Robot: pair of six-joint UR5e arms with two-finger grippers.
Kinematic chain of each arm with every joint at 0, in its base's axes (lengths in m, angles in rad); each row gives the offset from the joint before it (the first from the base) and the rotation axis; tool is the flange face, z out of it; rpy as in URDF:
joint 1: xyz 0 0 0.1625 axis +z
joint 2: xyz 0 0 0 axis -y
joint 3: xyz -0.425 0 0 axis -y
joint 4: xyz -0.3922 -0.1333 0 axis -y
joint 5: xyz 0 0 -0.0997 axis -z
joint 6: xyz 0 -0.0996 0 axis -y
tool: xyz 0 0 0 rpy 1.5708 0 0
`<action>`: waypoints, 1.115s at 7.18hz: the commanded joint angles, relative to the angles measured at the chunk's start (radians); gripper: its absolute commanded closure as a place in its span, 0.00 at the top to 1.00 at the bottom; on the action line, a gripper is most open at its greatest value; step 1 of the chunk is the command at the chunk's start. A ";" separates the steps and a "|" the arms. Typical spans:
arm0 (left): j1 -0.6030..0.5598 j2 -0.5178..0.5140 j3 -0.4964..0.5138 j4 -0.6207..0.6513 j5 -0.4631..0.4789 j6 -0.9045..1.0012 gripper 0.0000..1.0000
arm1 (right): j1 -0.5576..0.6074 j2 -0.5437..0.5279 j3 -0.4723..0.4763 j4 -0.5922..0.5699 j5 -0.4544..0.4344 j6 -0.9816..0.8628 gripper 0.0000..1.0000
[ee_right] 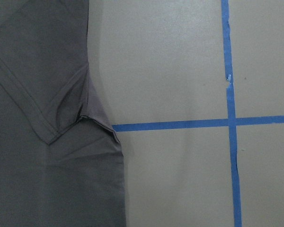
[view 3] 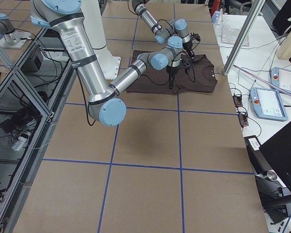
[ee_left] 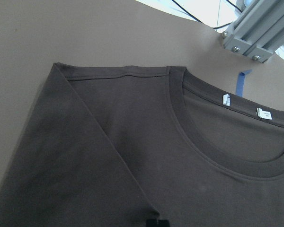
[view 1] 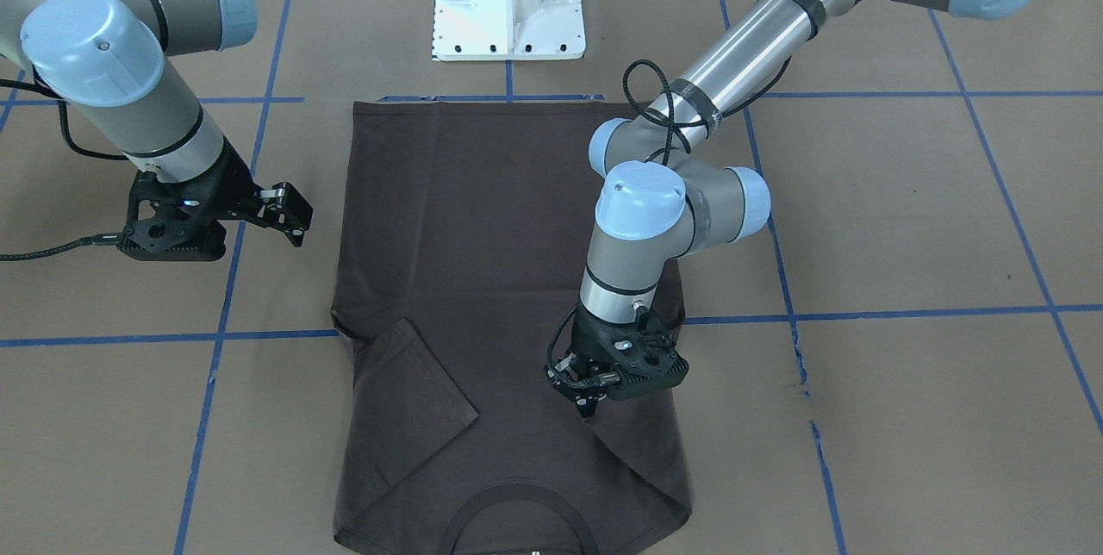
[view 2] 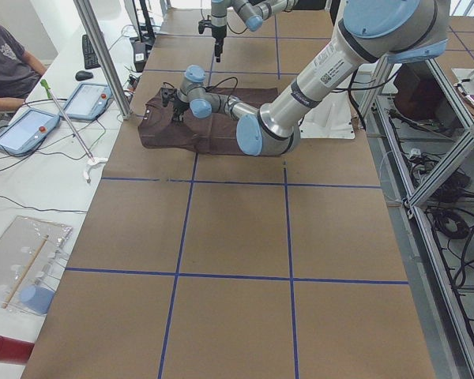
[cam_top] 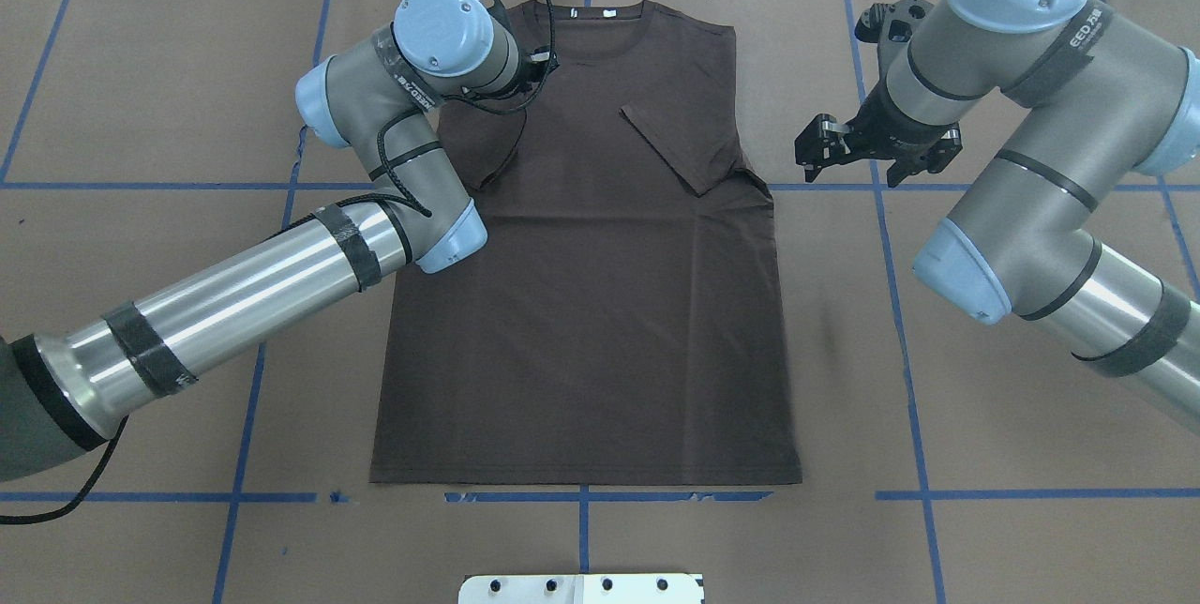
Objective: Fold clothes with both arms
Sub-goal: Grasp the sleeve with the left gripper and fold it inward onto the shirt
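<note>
The dark brown T-shirt lies flat on the table, collar at the far edge. Its right sleeve is folded in onto the chest. My left gripper points down at the tip of the left sleeve, which is also folded inward, and its fingers are shut on that tip. In the left wrist view the fold edge runs down to a black fingertip. My right gripper hovers open beside the shirt's right armpit, over bare table, holding nothing.
Blue tape lines grid the brown table. The white pedestal base stands behind the shirt's hem. A person sits at a side bench with tablets beyond an aluminium post.
</note>
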 commanded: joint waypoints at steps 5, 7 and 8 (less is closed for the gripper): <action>0.015 0.020 -0.055 -0.041 -0.013 0.047 1.00 | -0.003 0.000 0.011 0.002 0.001 0.001 1.00; 0.015 0.141 -0.245 0.020 -0.146 0.051 1.00 | -0.040 -0.053 0.061 0.049 -0.005 0.089 1.00; 0.013 0.199 -0.373 0.112 -0.150 0.108 1.00 | -0.083 -0.127 0.090 0.175 -0.012 0.178 1.00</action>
